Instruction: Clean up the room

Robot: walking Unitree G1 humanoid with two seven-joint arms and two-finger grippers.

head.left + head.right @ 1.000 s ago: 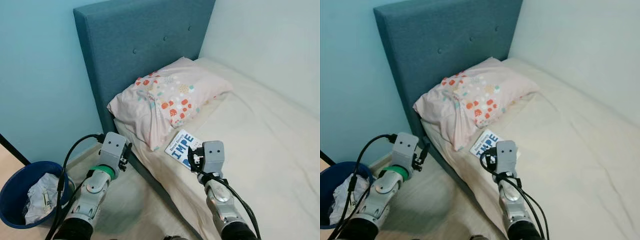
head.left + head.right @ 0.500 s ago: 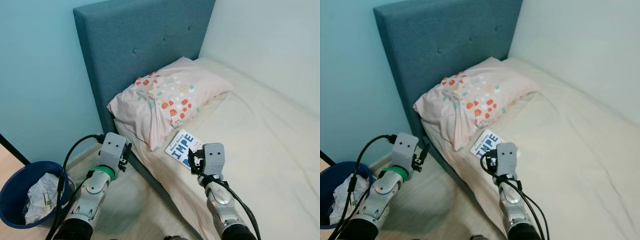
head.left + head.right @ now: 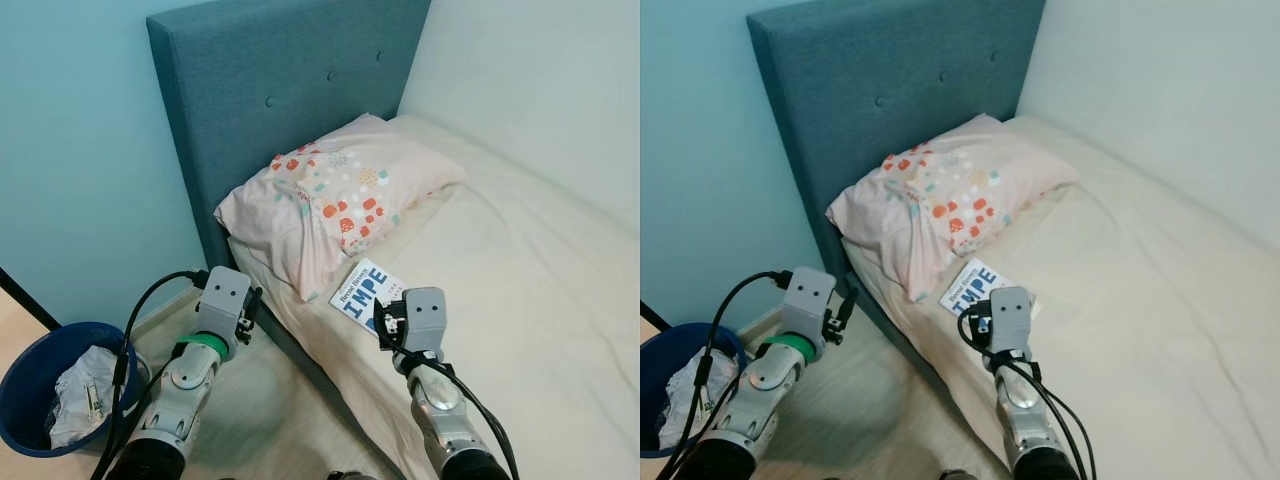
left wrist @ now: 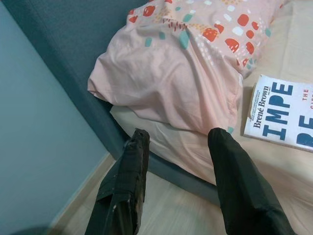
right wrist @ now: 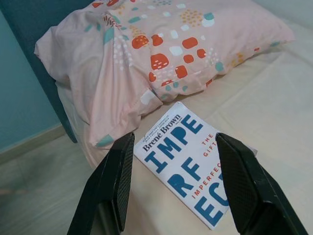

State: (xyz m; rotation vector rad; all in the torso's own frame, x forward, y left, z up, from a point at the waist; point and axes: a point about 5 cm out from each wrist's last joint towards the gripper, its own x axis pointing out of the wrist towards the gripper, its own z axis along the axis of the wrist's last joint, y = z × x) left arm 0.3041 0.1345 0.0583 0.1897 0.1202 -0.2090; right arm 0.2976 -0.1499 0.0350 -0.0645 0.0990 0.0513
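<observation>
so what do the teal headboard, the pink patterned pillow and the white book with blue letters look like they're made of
The teal button-tufted headboard looks upholstered in matte woven fabric: fine weave, dimpled buttons. The pink pillow with orange and teal spots seems to be soft cotton-like cloth, creased and sagging. The white book with blue lettering looks like a paperback with a smooth, slightly glossy printed cover, lying flat on the cream bedsheet.

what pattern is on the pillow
Pale pink pillow with orange-red, teal and white dots and splotches; clearest in the right wrist view.
</observation>
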